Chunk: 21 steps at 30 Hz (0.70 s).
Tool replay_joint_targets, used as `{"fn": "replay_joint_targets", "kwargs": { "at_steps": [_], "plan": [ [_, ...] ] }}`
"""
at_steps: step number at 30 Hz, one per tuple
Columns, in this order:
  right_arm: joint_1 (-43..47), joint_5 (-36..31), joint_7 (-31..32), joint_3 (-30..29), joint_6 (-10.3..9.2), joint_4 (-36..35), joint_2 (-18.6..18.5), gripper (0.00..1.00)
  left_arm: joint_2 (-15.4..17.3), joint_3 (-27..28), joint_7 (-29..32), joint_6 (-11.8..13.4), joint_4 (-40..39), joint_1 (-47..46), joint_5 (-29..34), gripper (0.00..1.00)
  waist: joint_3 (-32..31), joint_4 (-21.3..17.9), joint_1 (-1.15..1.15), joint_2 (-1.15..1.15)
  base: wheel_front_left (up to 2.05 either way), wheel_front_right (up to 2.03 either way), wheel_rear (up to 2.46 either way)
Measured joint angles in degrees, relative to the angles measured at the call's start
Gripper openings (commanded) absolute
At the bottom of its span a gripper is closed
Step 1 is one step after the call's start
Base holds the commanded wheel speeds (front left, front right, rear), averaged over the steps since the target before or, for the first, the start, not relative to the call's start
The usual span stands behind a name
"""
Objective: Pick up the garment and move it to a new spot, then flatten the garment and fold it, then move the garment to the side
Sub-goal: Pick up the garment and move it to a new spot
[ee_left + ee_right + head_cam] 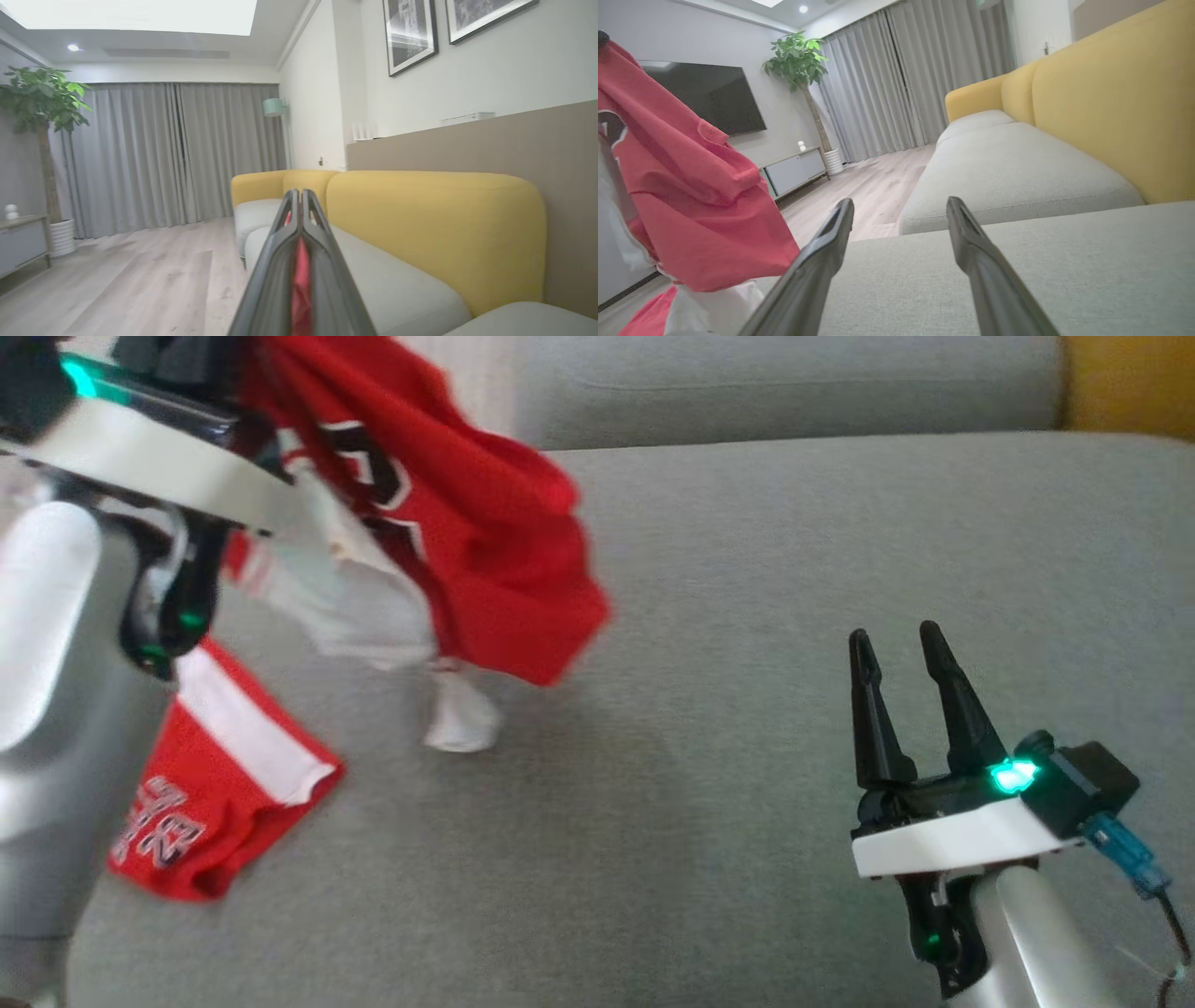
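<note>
The garment [485, 523], a red jersey with white panels and dark lettering, hangs bunched from the upper left of the head view. One red end with a white band [215, 784] lies on the grey seat cushion [747, 616]. My left gripper [300, 193] is shut on the garment, and a strip of red cloth [301, 266] shows between its fingers. My right gripper [894, 637] hovers open over the cushion at the lower right, well apart from the cloth. In the right wrist view the garment [691, 196] hangs to the left of the open right gripper [900, 205].
The grey sofa seat [1017, 261] stretches wide to the right of the garment. A yellow backrest [1111, 102] runs along its far side. Beyond the sofa's edge lie a wood floor [131, 280], a low cabinet [794, 170] and a potted plant [798, 60].
</note>
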Motion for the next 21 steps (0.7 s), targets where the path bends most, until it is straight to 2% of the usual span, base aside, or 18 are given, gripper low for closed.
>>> {"fn": "replay_joint_targets", "kwargs": {
  "at_steps": [4,8,16,17,18,21],
  "plan": [
    [-0.31,0.41,-0.01,-0.03,0.00,-0.96,0.00,1.00,-2.20,-1.43,2.01,1.45,-4.09,0.32,-0.77,0.00,0.64,-3.73,0.00,0.00,0.00,0.00,0.00],
    [-1.82,1.24,-0.01,-0.11,0.00,-1.88,-0.01,1.00,-4.58,-3.98,2.70,2.18,-4.63,0.36,-0.12,0.00,1.69,-7.76,0.01,0.00,0.00,0.00,0.00],
    [-3.89,3.57,-0.02,1.43,0.00,-3.19,-0.01,1.00,-8.95,-6.56,2.52,1.76,2.97,-2.67,0.88,0.00,5.06,-16.20,0.01,0.00,0.00,0.00,0.00],
    [-3.89,3.81,-0.02,1.74,0.00,-3.30,-0.02,1.00,-9.24,-6.81,2.07,1.69,4.72,-3.57,1.29,0.36,5.53,-17.17,0.01,0.00,0.00,0.00,0.00],
    [-3.89,3.93,-0.02,1.97,0.00,-3.37,-0.01,1.00,-9.56,-6.92,1.66,1.60,6.55,-4.37,1.79,1.00,5.99,-18.05,0.01,0.00,0.00,0.00,0.00],
    [-3.89,3.93,-0.02,2.16,0.00,-3.64,-0.01,1.00,-9.61,-7.56,-1.00,1.54,11.81,-6.29,4.61,1.00,7.28,-20.10,0.01,0.00,0.00,0.00,0.00]
  ]
}}
